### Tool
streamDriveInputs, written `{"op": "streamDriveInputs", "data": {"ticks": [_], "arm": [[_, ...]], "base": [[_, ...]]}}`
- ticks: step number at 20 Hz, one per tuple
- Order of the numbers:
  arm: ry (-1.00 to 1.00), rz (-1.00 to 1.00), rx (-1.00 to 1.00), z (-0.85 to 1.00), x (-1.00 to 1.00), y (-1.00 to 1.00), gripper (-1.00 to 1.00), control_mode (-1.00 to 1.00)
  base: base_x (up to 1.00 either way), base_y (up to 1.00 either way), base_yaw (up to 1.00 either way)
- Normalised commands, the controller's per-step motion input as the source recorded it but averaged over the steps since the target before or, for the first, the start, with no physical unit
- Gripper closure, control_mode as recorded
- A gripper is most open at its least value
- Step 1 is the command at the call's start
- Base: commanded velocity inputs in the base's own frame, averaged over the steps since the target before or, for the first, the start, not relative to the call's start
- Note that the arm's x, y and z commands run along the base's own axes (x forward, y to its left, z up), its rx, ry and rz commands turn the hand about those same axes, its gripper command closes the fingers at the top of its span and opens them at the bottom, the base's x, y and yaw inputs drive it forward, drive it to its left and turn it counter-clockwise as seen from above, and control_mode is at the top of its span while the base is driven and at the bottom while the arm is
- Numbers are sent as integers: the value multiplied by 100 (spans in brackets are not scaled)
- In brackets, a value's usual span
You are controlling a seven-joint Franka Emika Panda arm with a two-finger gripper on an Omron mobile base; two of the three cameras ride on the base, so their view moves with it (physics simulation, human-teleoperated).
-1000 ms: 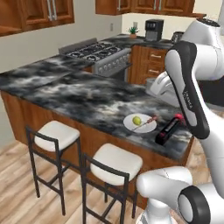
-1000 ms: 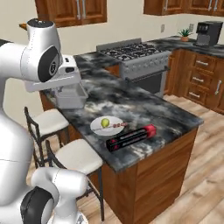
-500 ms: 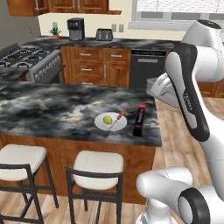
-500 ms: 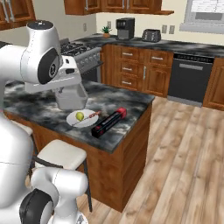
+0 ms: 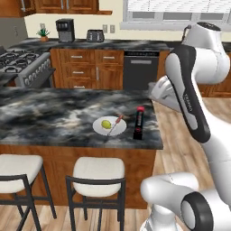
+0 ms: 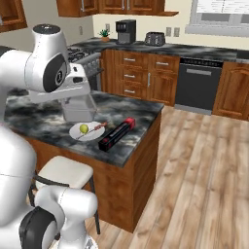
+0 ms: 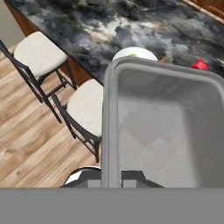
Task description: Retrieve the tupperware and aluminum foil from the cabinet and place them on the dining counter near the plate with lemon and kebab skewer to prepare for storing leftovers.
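1. My tool [image 7: 112,177] is clamped on the tupperware [image 7: 166,127]: in the hand view its tips sit on either side of the tub's near wall, at the bottom edge.
2. I hold the tupperware [image 6: 78,108] in the air short of the bench [image 6: 131,141], its open side turned toward my hand camera.
3. In the left base view the tub [image 5: 164,92] shows as a grey shape beside my forearm, past the right end of the bench [image 5: 49,117].
4. The plate [image 5: 109,126] lies on the bench near its right end, with the lemon [image 5: 106,124] on it and a kebab skewer [image 5: 114,125] lying across it.
5. The aluminum foil [image 5: 138,122] lies flat on the bench just right of the plate, red end pointing away from the stools [image 5: 98,173].
6. In the right base view the foil [image 6: 116,134] sits near the plate [image 6: 86,131], apart from it.
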Motion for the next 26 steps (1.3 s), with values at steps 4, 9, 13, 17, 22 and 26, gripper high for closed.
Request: {"op": "streamDriveInputs", "data": {"ticks": [4,9,13,17,22,26], "arm": [[12,6,0,-53,50,78,100,-100],[14,3,0,-67,79,97,100,-100],[6,4,-1,-47,71,88,100,-100],[0,8,-8,-29,58,71,100,-100],[0,8,-6,-23,52,56,100,-100],[0,4,-8,-35,63,48,100,-100]], "base": [[0,0,0],[0,0,0],[0,0,0],[0,0,0],[0,0,0],[0,0,0]]}}
